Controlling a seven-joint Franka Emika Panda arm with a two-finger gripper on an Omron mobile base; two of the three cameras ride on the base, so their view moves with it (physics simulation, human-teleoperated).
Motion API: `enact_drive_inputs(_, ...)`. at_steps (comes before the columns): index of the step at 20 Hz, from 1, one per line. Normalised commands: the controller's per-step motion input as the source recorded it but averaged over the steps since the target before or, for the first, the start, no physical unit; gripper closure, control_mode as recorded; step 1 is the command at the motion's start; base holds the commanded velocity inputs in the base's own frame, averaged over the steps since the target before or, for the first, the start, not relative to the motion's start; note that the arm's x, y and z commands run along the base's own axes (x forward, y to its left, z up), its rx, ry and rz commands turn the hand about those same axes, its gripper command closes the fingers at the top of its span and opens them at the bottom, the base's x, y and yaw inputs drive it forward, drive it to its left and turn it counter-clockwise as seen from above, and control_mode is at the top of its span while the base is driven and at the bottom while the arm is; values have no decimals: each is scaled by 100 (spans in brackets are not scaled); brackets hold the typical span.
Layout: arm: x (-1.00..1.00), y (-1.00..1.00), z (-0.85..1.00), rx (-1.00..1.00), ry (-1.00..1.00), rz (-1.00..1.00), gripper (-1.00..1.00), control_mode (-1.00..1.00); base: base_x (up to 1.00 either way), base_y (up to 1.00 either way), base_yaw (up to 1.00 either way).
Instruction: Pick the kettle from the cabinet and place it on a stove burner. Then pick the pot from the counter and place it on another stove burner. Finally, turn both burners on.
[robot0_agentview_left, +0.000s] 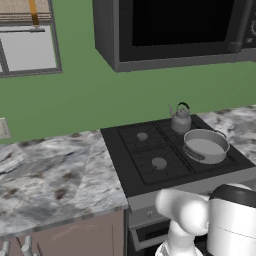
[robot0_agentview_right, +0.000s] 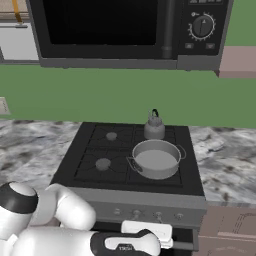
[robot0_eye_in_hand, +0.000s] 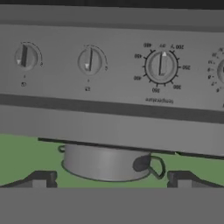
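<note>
- The stove's front panel (robot0_eye_in_hand: 112, 87) is closest in the hand view, upside down, its grey knobs (robot0_eye_in_hand: 89, 61) in a row across it.
- The claw sits low against the stove front; its tips show at the bottom of the hand view, and it stands fully open, holding nothing.
- The pot (robot0_agentview_right: 156, 159) rests on the front right burner.
- The kettle (robot0_agentview_right: 154, 126) stands just behind it on the back right burner.
- The two left burners (robot0_agentview_right: 103, 163) are bare.
- Marbled counter (robot0_agentview_left: 50, 175) lies on both sides of the stove.
</note>
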Motion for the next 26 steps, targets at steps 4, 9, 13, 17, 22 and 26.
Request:
enact_drive_inputs(4, 9, -13, -25, 0, 0, 0, -100, -100, 0, 0, 0)
enact_drive_inputs(9, 9, -6, -22, 0, 0, 0, -100, -100, 0, 0, 0)
enact_drive_inputs(13, 9, -4, -18, 0, 0, 0, -100, -100, 0, 0, 0)
enact_drive_inputs(17, 17, 0, -4, 0, 0, 0, -100, -100, 0, 0, 0)
enact_drive_inputs(22, 26, 0, -2, 0, 0, 0, -100, -100, 0, 0, 0)
enact_drive_inputs(26, 18, 0, -8, 0, 0, 0, -100, -100, 0, 0, 0)
